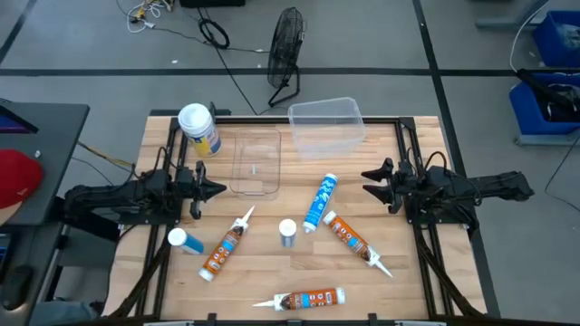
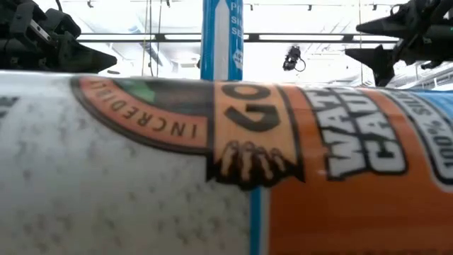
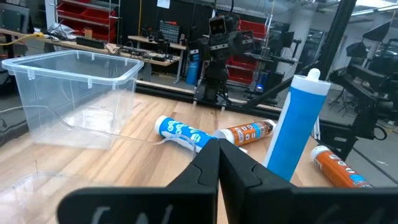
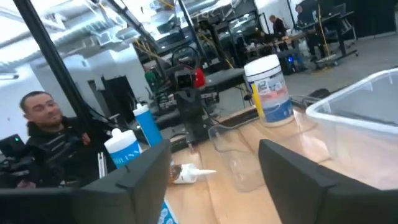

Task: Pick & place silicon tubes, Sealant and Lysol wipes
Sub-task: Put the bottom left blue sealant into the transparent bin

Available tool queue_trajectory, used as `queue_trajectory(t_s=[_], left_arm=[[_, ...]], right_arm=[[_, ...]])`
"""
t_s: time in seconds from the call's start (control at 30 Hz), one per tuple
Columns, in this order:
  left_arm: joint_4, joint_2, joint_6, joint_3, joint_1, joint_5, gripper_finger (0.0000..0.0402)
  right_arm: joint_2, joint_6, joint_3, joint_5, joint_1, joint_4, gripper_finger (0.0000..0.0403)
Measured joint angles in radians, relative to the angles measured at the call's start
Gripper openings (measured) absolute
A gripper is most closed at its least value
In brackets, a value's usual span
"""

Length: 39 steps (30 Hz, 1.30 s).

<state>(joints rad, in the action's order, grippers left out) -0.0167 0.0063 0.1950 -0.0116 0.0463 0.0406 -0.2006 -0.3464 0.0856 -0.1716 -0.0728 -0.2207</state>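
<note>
**Both arms wait at the table's sides, nothing in either gripper**

The left gripper (image 1: pixel 216 189) hangs over the table's left side with its jaws pressed together on nothing; in the left wrist view its two dark fingers (image 3: pixel 205 171) meet in a point. The right gripper (image 1: pixel 370 182) hangs over the right side, jaws spread wide and empty, its fingers (image 4: pixel 298 177) standing well apart in the right wrist view.

Between the two grippers lie the tubes. A blue-and-white silicone tube (image 1: pixel 319 201) lies flat near the table's middle, with an orange-and-white sealant tube (image 1: pixel 355 244) just beside it toward the right arm. Another orange-and-white sealant tube (image 1: pixel 227 245) lies aslant nearer the left arm, and a third (image 1: pixel 303 299) lies along the front edge, filling the low view. Two slim blue-and-white cylinders stand upright: one (image 1: pixel 287 233) at the middle, one (image 1: pixel 184 240) at the left.

The Lysol wipes canister (image 1: pixel 199 129) stands upright at the back left, just beside a flat clear tray (image 1: pixel 255 161). A clear plastic bin (image 1: pixel 327 125) sits at the back centre.
</note>
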Motion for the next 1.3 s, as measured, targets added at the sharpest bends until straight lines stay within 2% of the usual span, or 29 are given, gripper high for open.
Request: queue_trajectory(t_s=[0.13,0.23,0.47,0.57,0.67,0.77,0.97,1.17,1.3], left_arm=[[-0.001,0.000,0.000,0.000,0.000,0.001,0.0009],[-0.015,0.000,-0.002,0.000,0.000,0.007,0.0027],[-0.021,0.000,-0.023,-0.047,0.001,0.017,0.0121],[-0.018,0.000,-0.022,-0.100,0.001,-0.065,0.0159],[0.102,0.000,-0.046,-0.197,0.001,-0.170,0.0188],[0.295,0.000,-0.052,-0.326,0.001,-0.180,0.0206],[0.462,0.000,0.071,-0.475,-0.006,-0.289,0.0244],[0.715,0.024,0.159,-0.554,-0.006,-0.295,0.0284],[0.823,0.118,0.128,-0.629,-0.006,-0.302,0.0290]], right_arm=[[-0.113,0.004,0.049,0.020,-0.001,0.003,0.0271],[-0.192,0.004,0.073,0.031,-0.001,0.002,0.0272],[-0.321,-0.024,0.077,0.031,-0.001,0.010,0.0272],[-0.353,-0.047,0.077,0.031,-0.001,0.006,0.0272],[-0.372,-0.057,0.077,0.031,-0.001,-0.015,0.0272],[-0.379,-0.062,0.077,0.034,-0.001,-0.035,0.0272],[-0.381,-0.086,0.077,0.060,-0.001,-0.047,0.0272],[-0.381,-0.094,0.077,0.074,-0.001,-0.057,0.0272],[-0.381,-0.109,0.077,0.080,-0.001,-0.076,0.0272]])
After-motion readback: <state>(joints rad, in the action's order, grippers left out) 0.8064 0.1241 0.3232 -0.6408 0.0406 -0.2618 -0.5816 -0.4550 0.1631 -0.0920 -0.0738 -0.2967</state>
